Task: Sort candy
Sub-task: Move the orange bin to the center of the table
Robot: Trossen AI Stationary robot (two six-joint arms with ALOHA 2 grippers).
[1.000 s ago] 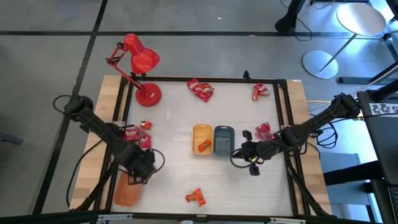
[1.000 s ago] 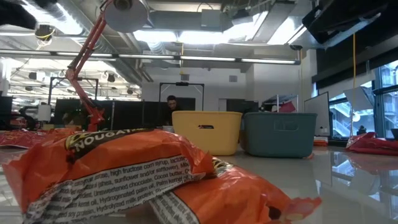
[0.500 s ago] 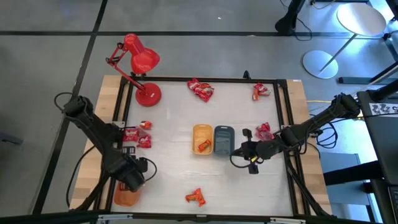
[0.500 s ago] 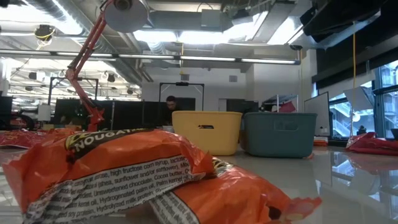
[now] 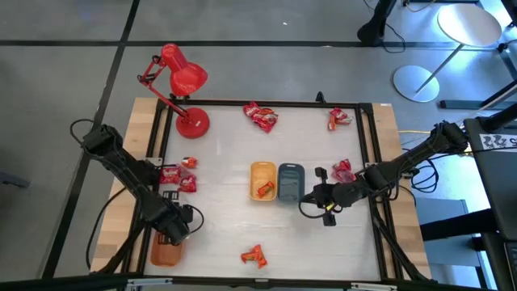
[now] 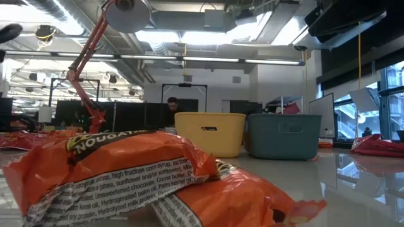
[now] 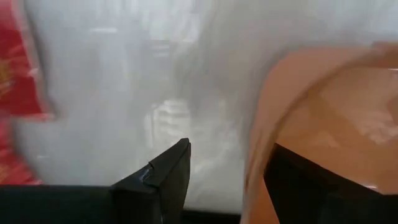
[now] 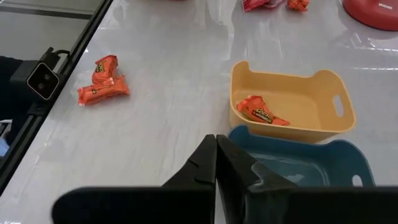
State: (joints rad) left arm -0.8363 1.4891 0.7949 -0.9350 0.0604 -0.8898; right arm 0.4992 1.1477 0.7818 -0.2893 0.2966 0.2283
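Observation:
Red, orange and pink wrapped candy lies in groups on the white table: at the far edge (image 5: 261, 117), the far right (image 5: 339, 119), the right (image 5: 343, 170), the left (image 5: 178, 176) and an orange pair near the front (image 5: 254, 256). One orange candy (image 8: 261, 111) lies in the yellow tray (image 5: 262, 179). My left gripper (image 5: 171, 232) is open at the orange tray (image 5: 164, 254), one finger (image 7: 168, 180) outside its wall (image 7: 258, 155) and one (image 7: 311, 186) inside. My right gripper (image 5: 317, 199) is shut, just right of the grey tray (image 5: 291, 183). My left gripper stands astride the orange tray's wall (image 7: 258, 155), coming from above, with a wide gap between its fingers. Whether either finger touches the wall I cannot tell. The tray rests flat on the table's near left part.
A red desk lamp (image 5: 184, 81) stands at the far left corner. A black frame rail (image 5: 374, 162) runs around the table. The yellow and grey trays sit side by side in the middle. Bare table shows between the trays and the near edge. A person sits far behind (image 6: 173, 104).
My left gripper has moved toward the table's near left corner and come down at the orange tray, its fingers now on either side of the tray's wall. The right arm has kept still.

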